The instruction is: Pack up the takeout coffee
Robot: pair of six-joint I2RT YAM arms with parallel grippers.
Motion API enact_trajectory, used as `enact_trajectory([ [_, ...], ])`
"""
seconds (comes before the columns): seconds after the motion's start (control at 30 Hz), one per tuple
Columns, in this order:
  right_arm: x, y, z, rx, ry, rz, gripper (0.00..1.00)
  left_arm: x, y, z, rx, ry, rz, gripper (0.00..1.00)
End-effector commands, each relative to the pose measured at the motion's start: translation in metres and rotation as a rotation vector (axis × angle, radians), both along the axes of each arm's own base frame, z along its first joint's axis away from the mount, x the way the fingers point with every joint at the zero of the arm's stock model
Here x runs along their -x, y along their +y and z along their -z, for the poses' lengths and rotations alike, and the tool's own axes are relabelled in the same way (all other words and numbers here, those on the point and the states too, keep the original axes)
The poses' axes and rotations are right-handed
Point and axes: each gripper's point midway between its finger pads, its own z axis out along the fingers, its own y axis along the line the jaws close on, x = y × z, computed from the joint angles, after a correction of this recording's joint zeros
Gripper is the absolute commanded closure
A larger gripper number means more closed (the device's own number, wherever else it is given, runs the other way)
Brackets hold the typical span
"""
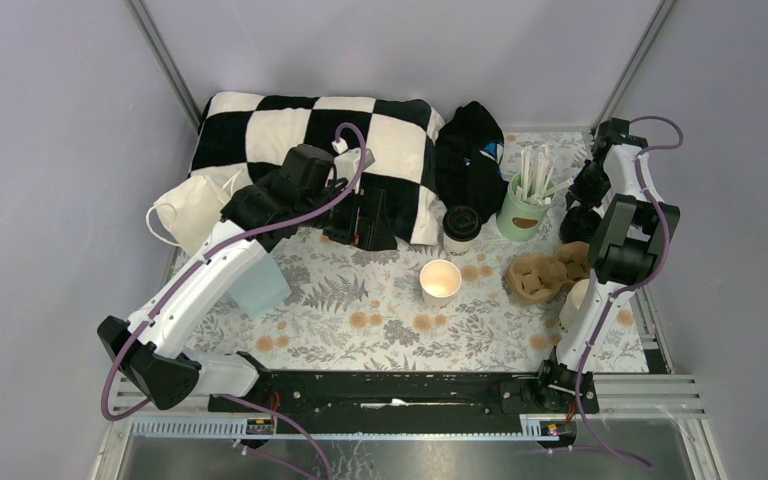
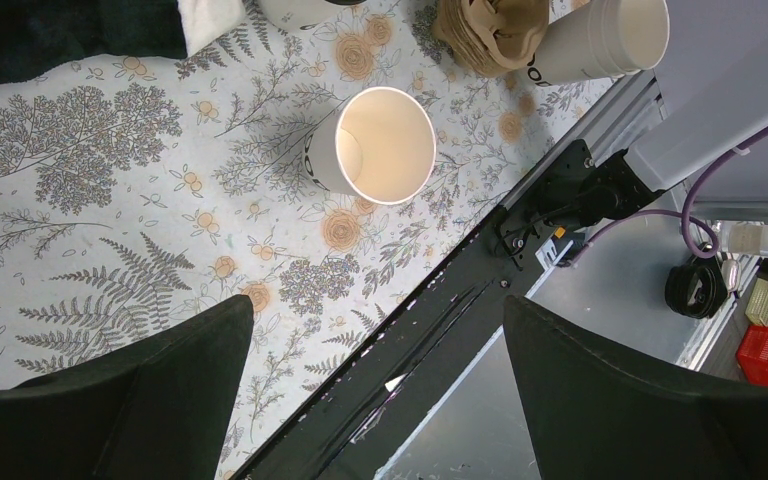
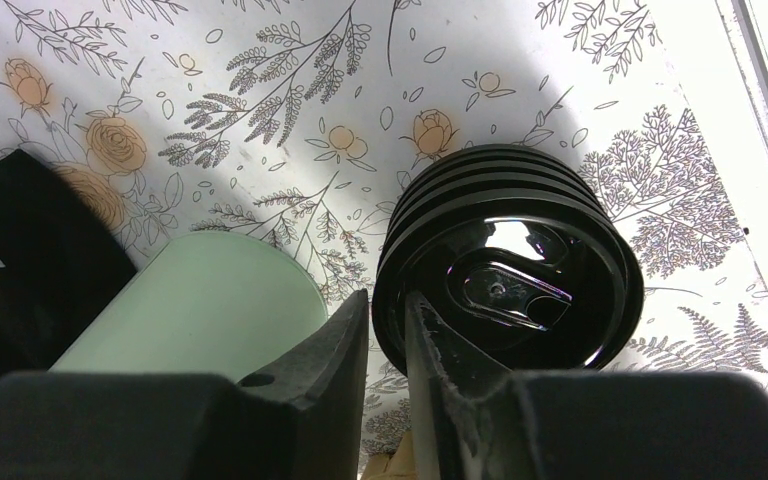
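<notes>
We see the lidded cup (image 1: pixel 460 228) just behind an open cup (image 1: pixel 440 282) mid-table; left gripper (image 2: pixel 380 400) spread wide, empty; right gripper (image 3: pixel 388 312) narrowly open around the rim of the black lids (image 3: pixel 508 270)

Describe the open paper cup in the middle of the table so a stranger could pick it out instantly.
At the centre of the floral tablecloth, in front of the checkered cushion, a white paper cup stands alone, lidless, its empty inside showing. The cup behind it wears a black lid, and the other open cup is beside the brown carrier.
</notes>
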Motion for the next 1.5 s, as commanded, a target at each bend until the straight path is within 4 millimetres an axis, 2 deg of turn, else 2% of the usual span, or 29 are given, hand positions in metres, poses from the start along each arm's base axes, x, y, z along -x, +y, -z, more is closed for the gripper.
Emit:
enact_trajectory([
  [0.0, -0.007, 0.000, -0.005, -0.008, -0.021, 0.000, 0.74, -0.003, -0.005, -0.021, 0.051, -0.063, 0.019, 0.01],
  [0.1, -0.006, 0.000, -0.002, -0.012, -0.009, 0.003, 0.67, -0.003, -0.006, -0.021, 0.052, -0.062, 0.021, 0.01],
  [0.27, -0.007, -0.001, 0.001, -0.008, -0.007, 0.004, 0.69, -0.003, -0.005, -0.021, 0.052, -0.061, 0.020, 0.01],
  [0.4, -0.007, -0.002, -0.004, -0.001, -0.012, 0.011, 0.77, -0.003, -0.006, -0.021, 0.052, -0.064, 0.021, 0.01],
  [0.47, -0.006, -0.005, -0.011, 0.016, -0.012, 0.010, 0.84, -0.003, -0.005, -0.022, 0.050, -0.066, 0.020, 0.01],
  [0.63, 0.000, -0.006, -0.026, 0.033, -0.024, 0.009, 0.95, -0.003, -0.005, -0.022, 0.052, -0.066, 0.020, 0.01],
  [0.8, 0.002, -0.008, -0.038, 0.048, -0.035, 0.013, 0.98, -0.002, -0.006, -0.023, 0.056, -0.063, 0.024, 0.01],
  [0.9, 0.004, -0.017, -0.066, 0.113, -0.058, 0.005, 1.00, -0.002, -0.006, -0.024, 0.058, -0.066, 0.022, 0.01],
  [1.0, 0.009, -0.022, -0.112, 0.169, -0.129, -0.009, 1.00, -0.004, -0.006, -0.028, 0.064, -0.071, 0.018, 0.01],
  [1.1, 0.020, -0.013, -0.167, 0.187, -0.259, -0.027, 1.00, -0.007, -0.007, -0.034, 0.072, -0.079, 0.010, 0.01],
  [1.17, 0.024, 0.012, -0.201, 0.106, -0.404, -0.076, 1.00, -0.008, -0.008, -0.039, 0.080, -0.079, 0.002, 0.01],
  [1.2, 0.024, 0.036, -0.219, 0.020, -0.496, -0.135, 1.00, -0.009, -0.008, -0.042, 0.086, -0.079, -0.003, 0.01],
  [1.23, 0.024, 0.066, -0.240, -0.084, -0.595, -0.200, 1.00, -0.010, -0.008, -0.046, 0.095, -0.077, -0.010, 0.01],
  [1.3, 0.031, 0.140, -0.287, -0.343, -0.778, -0.379, 0.99, -0.013, -0.007, -0.052, 0.118, -0.062, -0.034, 0.01],
  [1.37, 0.048, 0.210, -0.328, -0.629, -0.878, -0.510, 0.99, -0.016, -0.006, -0.063, 0.159, -0.047, -0.067, 0.01],
  [1.47, 0.086, 0.299, -0.372, -0.934, -0.954, -0.683, 0.98, -0.016, -0.005, -0.085, 0.237, -0.054, -0.110, 0.01],
])
